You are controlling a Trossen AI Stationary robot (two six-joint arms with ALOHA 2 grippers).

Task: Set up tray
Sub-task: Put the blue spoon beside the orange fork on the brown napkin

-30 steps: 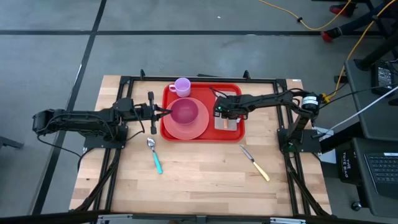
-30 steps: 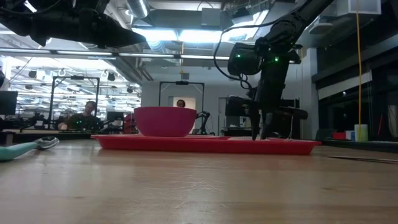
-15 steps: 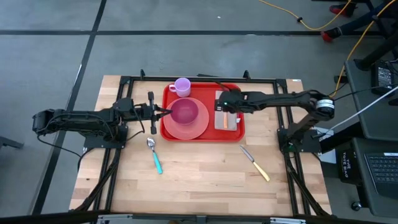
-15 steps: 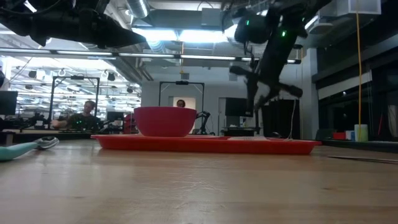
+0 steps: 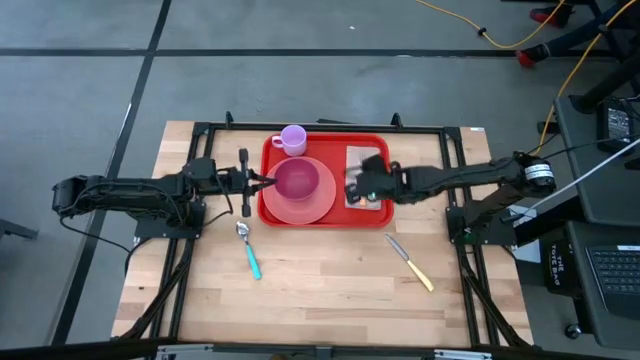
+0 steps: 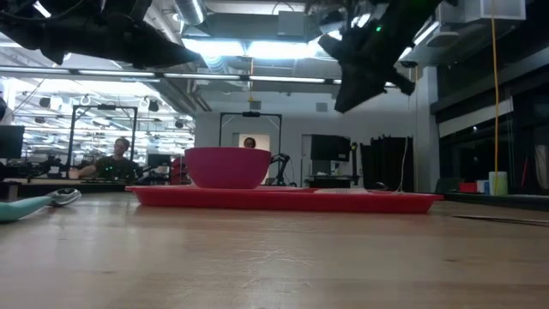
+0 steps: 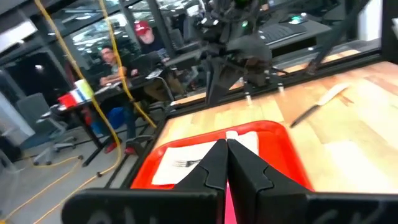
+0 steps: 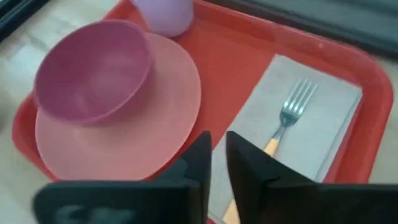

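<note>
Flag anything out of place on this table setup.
The spoon and the knife lie on the bare table, outside the red tray that already holds the rest of the setting. Nothing looks spilled or damaged.

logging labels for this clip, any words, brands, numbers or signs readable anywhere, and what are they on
None can be read.
Large flat red plastic tray, round pink plate, magenta bowl, lilac cup, grey napkin and orange-handled fork: all plain, no print.
Dark equipment at the high view's right edge: markings too small to read.

Bare wood lies open in front of the tray (image 5: 325,219) — only spoon (image 5: 248,252) and knife (image 5: 410,262) there.
</note>
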